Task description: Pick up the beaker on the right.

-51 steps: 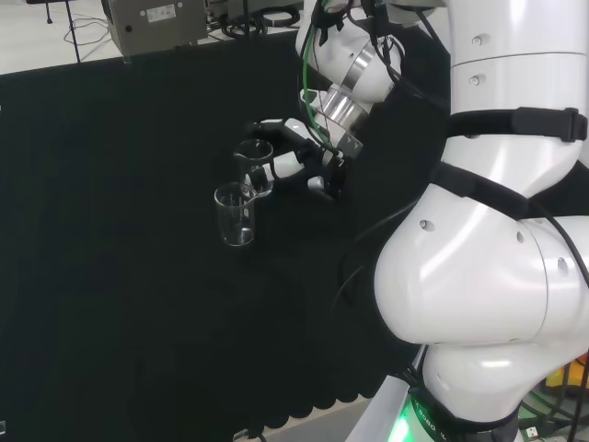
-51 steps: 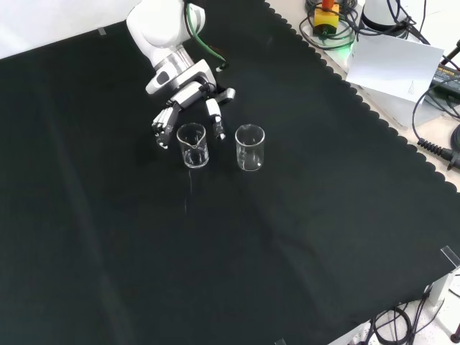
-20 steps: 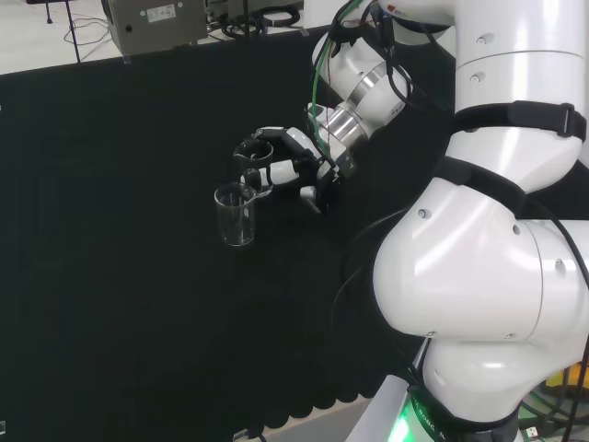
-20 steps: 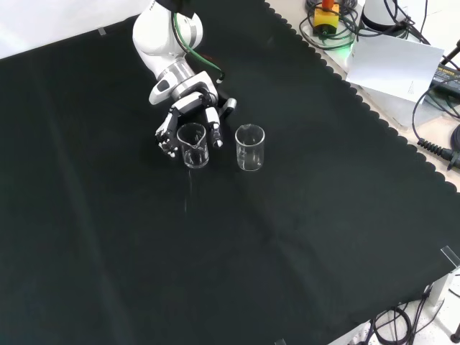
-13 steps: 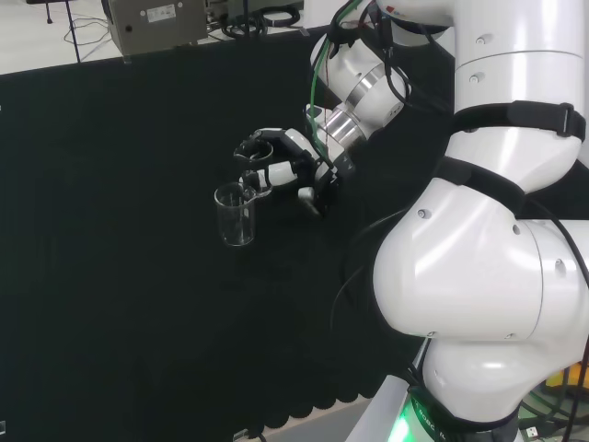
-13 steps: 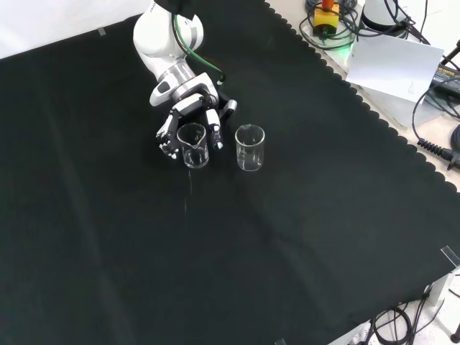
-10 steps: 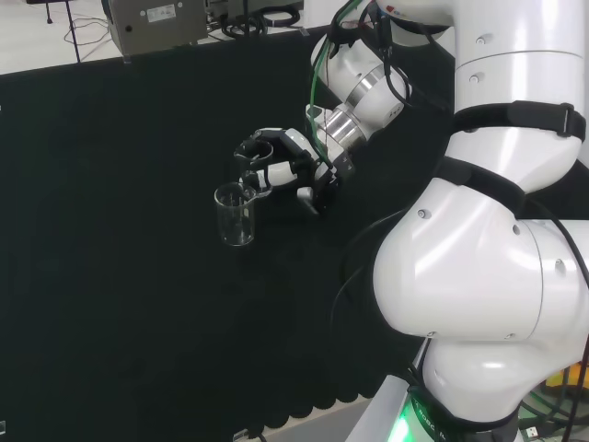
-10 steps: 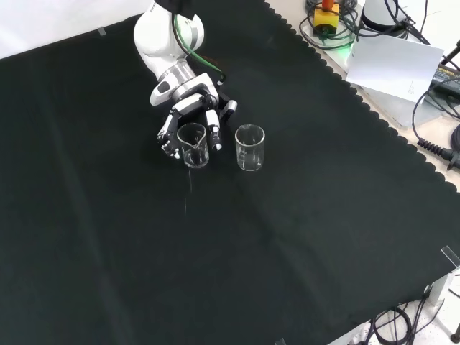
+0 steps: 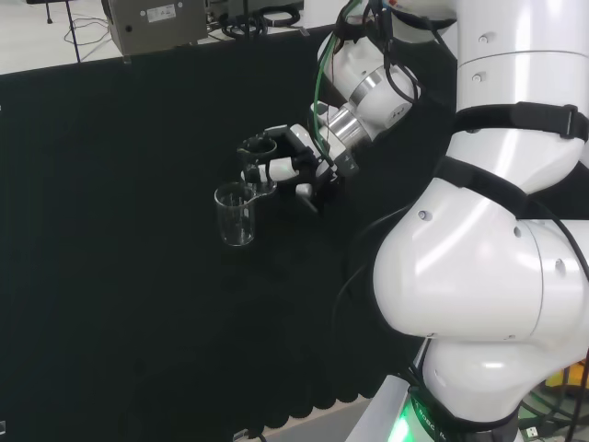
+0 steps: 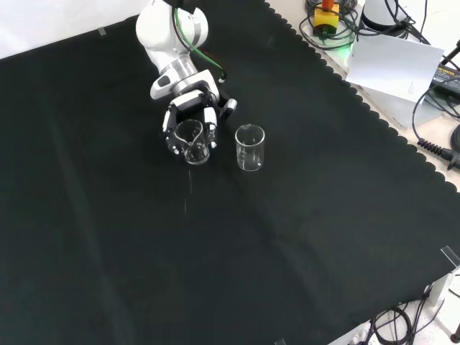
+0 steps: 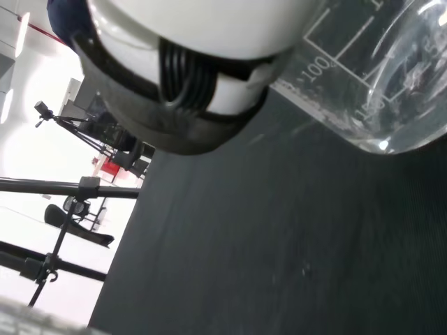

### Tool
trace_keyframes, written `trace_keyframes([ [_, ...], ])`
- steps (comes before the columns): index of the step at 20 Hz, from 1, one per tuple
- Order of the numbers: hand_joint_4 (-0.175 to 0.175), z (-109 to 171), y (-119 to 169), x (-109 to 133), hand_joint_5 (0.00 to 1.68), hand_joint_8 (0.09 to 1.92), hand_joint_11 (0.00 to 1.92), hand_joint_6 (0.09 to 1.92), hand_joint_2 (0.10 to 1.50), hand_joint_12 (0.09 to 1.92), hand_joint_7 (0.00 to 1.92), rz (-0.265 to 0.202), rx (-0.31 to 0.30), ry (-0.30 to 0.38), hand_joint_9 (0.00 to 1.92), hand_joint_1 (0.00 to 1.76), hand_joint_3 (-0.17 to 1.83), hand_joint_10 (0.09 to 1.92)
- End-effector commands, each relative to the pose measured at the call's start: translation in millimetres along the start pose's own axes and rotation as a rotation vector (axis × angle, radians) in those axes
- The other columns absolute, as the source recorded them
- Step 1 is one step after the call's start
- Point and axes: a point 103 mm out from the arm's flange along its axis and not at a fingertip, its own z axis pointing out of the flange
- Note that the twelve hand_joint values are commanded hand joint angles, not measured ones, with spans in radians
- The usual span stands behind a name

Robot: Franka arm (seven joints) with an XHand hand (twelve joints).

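Here the hand [image 10: 188,115] curls round a clear beaker [image 10: 190,141] with white graduation marks.

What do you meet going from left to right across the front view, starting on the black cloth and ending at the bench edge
Hand curled round a glass beaker → second, free-standing beaker → scalloped edge of the black cloth → white sheet of paper → cables at the far right.

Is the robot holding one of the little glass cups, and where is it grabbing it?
Yes. The hand has its fingers curled round the sides of one beaker, the left one in the front view. The other beaker stands free beside it.
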Motion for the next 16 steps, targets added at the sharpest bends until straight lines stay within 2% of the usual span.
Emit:
trace_keyframes([
  [1,-0.175,-50,2,28,1.28,0.7,1.08,0.48,0.96,0.83,1.21,-0.076,-0.032,-0.155,1.48,1.42,0.01,0.1],
  [6,-0.175,-82,-14,50,1.35,0.51,1.13,0.33,0.94,0.79,1.29,-0.103,-0.046,-0.233,1.56,1.42,0.0,0.09],
  [9,-0.175,-94,-29,59,1.42,0.15,1.15,0.19,0.93,0.76,1.44,-0.082,-0.03,-0.253,1.55,1.43,-0.01,0.1],
  [10,-0.175,-97,-35,62,1.44,0.09,1.16,0.16,0.93,0.76,1.47,-0.073,-0.023,-0.26,1.52,1.43,-0.01,0.16],
  [13,-0.175,-106,-51,69,1.43,0.09,1.16,0.17,0.94,0.74,1.5,-0.048,-0.023,-0.286,1.46,1.43,-0.03,0.31],
  [16,-0.175,-110,-68,79,1.42,0.09,1.16,0.19,0.95,0.74,1.5,-0.044,-0.024,-0.296,1.43,1.43,-0.04,0.38],
])
